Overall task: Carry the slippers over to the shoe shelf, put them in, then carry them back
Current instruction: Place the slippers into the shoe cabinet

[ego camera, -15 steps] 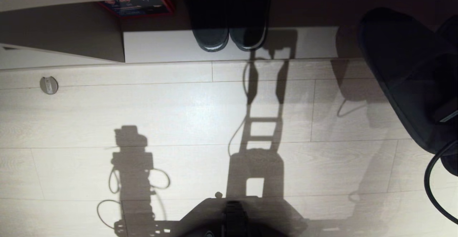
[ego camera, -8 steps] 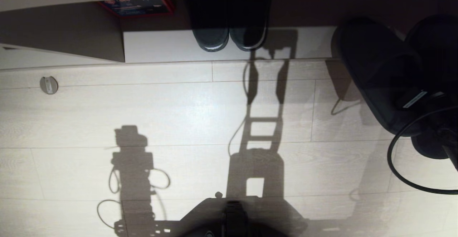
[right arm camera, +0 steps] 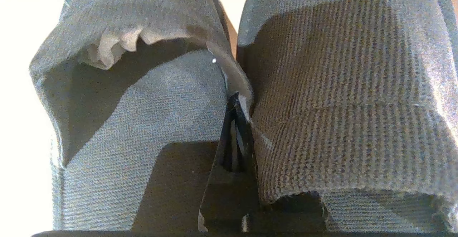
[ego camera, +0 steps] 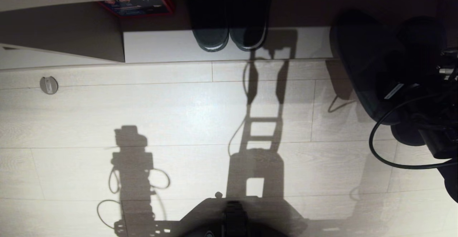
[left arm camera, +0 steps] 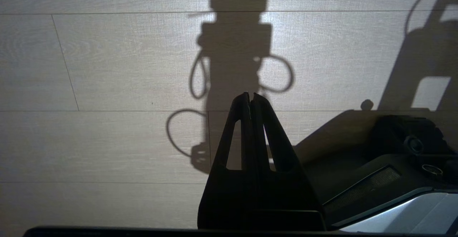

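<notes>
The left gripper (left arm camera: 250,99) hangs pressed together over bare floor (ego camera: 179,115), holding nothing. The right gripper (right arm camera: 236,104) pinches the adjoining inner edges of the slippers (right arm camera: 171,97), one on either side of its fingers. Just beyond their toes lies the shoe shelf (ego camera: 161,45), where another dark pair (ego camera: 229,33) sits well aside.

Both grippers are black: the left gripper (left arm camera: 250,97) has slotted triangular fingers, and a black cable loops behind the right gripper (right arm camera: 236,101).
</notes>
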`<state>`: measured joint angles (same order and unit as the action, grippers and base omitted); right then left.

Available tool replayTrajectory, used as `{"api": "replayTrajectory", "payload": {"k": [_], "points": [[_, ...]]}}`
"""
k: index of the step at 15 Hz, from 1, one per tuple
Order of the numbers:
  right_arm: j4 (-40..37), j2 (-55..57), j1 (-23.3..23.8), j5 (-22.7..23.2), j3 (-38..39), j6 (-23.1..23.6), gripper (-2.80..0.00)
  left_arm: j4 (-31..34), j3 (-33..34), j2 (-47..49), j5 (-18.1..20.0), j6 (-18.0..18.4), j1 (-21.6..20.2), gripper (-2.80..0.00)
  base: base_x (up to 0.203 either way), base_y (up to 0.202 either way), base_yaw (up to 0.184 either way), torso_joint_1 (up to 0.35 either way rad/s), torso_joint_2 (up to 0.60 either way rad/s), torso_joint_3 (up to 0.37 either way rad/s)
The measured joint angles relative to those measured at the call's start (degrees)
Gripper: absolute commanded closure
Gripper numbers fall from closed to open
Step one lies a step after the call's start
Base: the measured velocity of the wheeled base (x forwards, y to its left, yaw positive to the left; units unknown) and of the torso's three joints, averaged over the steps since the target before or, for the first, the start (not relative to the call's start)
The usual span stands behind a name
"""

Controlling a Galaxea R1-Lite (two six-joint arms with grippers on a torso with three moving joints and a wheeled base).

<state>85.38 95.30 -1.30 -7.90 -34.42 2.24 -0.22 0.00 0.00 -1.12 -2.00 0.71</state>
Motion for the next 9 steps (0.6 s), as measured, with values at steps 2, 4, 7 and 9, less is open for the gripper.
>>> {"api": "replayTrajectory", "payload": {"k": [2, 4, 7, 9], "points": [[-0.1, 2.4, 0.0, 0.2, -3.0, 1.0, 0.0, 0.0, 0.0, 0.0, 0.0, 0.0, 0.0, 0.0, 0.0, 0.0, 0.0, 0.0, 0.0, 0.0], [-0.1, 4.3, 0.1, 0.4, -5.2, 1.9, 0.0, 0.0, 0.0, 0.0, 0.0, 0.0, 0.0, 0.0, 0.0, 0.0, 0.0, 0.0, 0.0, 0.0], [-0.3, 7.1, 0.7, 0.4, -10.1, 3.4, 0.0, 0.0, 0.0, 0.0, 0.0, 0.0, 0.0, 0.0, 0.0, 0.0, 0.0, 0.0, 0.0, 0.0], [-0.5, 8.7, 1.0, 0.5, -12.3, 3.8, 0.0, 0.0, 0.0, 0.0, 0.0, 0.0, 0.0, 0.0, 0.0, 0.0, 0.0, 0.0, 0.0, 0.0]]}}
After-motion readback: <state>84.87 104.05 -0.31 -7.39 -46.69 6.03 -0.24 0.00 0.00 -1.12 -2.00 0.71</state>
